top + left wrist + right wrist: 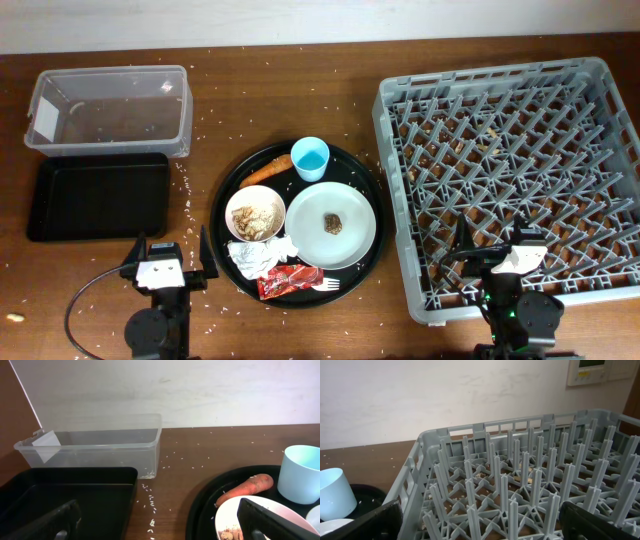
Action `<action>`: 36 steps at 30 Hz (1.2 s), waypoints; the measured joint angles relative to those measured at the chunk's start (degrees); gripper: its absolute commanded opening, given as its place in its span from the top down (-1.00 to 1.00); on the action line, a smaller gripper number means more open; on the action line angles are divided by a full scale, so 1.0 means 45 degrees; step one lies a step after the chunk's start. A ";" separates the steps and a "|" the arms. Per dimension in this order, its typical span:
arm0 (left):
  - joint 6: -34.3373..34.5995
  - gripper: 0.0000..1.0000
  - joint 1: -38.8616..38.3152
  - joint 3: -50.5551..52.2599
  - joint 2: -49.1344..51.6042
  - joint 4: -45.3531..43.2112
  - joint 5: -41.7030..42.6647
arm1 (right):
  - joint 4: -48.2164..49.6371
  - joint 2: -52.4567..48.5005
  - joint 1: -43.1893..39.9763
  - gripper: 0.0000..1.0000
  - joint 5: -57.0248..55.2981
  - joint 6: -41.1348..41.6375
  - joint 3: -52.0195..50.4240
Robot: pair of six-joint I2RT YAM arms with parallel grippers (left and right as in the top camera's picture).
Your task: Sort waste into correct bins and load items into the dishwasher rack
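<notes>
Left gripper [172,256] has jaws apart and empty, on the near side between black tray [97,195] and round tray [218,195]. Right gripper [495,248] has jaws apart over the near edge of rack [520,120]. Carrot [264,172], cup [310,157], bowl [255,213], plate [355,245], napkin [255,255] and wrapper [285,280] are on the round tray. Clear tub [110,105] is far left.

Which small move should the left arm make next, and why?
Probably reach the open left pincer toward the carrot: it lies uncovered at the round tray's left edge, on this arm's side, near the clear tub.

Open desk strip [172,480] ahead of left tool [160,522], between black tray [65,492] and round tray [201,505]; rack pegs [520,485] crowding ahead of right tool [481,524].
</notes>
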State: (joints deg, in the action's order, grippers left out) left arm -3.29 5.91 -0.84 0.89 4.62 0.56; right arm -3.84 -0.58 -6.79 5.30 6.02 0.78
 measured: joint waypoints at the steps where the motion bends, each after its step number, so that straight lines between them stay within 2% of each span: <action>1: 0.0000 -0.98 0.0000 0.0000 0.0000 -0.0005 0.0000 | 0.0000 0.0000 0.0000 -0.97 0.0000 0.0000 0.0000; 21: 0.0000 -0.98 0.0000 0.0000 0.0000 -0.0005 -0.0005 | 0.0010 0.0000 0.0000 -0.97 -0.0005 0.0000 0.0000; 26: 0.0000 -0.98 0.0000 0.0000 0.0000 -0.0005 -0.0005 | 0.1287 0.0000 0.0000 -0.97 -0.0058 0.0005 -0.0034; 31: 0.0000 -0.98 0.0005 0.0000 0.0000 -0.0005 -0.0243 | 0.1263 0.0000 0.0000 -0.97 -0.0053 0.0000 -0.0034; 34: 0.0000 -0.98 0.0000 0.0000 0.0000 -0.0024 -0.0393 | 0.0529 0.0000 0.0000 -0.97 -0.0044 -0.0005 -0.0034; 36: 0.0000 -0.98 0.0005 0.0029 0.0005 -0.0529 -0.0544 | 0.1122 -0.0010 0.0000 -0.97 0.0209 0.0000 -0.0034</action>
State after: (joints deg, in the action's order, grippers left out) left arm -3.29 5.93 -0.71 0.91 2.24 -1.89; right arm 1.21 -0.62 -6.79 6.24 6.02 0.62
